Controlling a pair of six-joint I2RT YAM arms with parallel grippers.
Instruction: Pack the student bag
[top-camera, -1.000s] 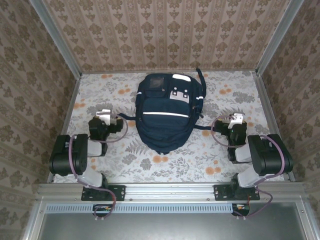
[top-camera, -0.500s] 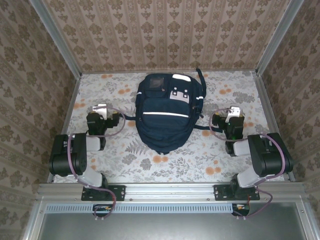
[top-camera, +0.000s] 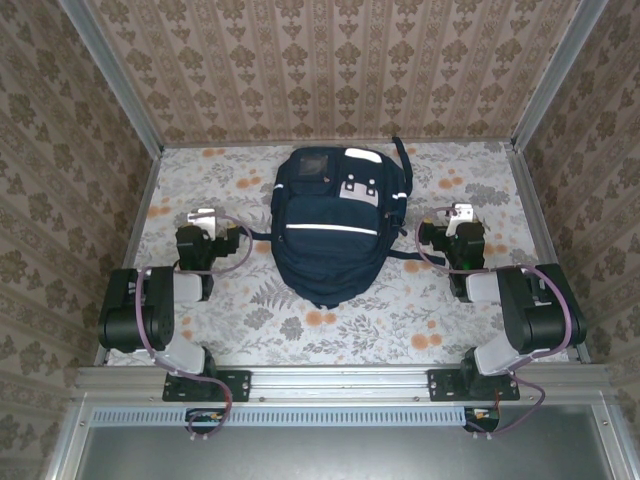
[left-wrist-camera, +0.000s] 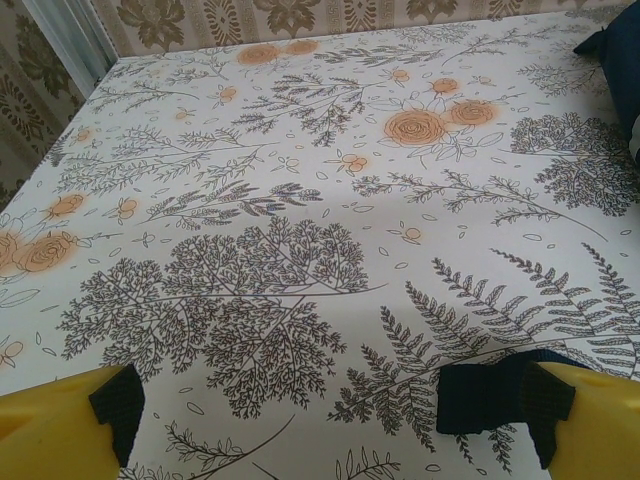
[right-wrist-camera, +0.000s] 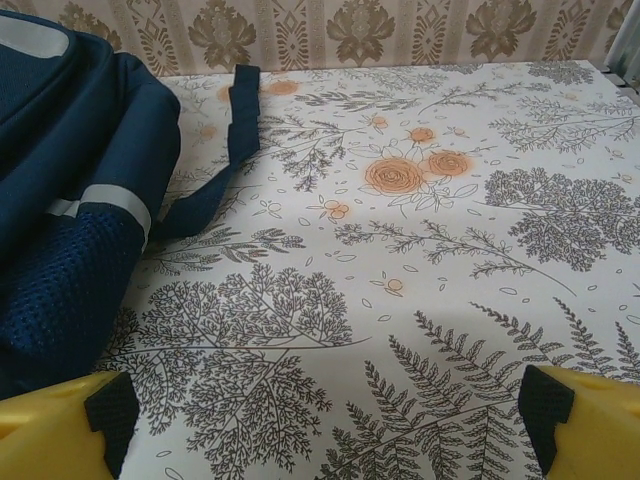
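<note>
Student bag: navy, front face up, flat on the floral surface, midway between the two arms and toward the far wall. White stripe across the front pocket, with white buckle patches above it. Dark straps trailing out at either side, one toward the right arm, one toward the left arm.

Left jaws spread wide, holding nothing, low over the surface beside the bag's left flank. In the left wrist view, yellow fingers at both lower corners and a dark strap end just beside the pad nearer the bag.

Right jaws likewise spread wide, holding nothing, beside the bag's right flank. In the right wrist view, mesh side panel and strap at left, floral print between the fingers.
</note>
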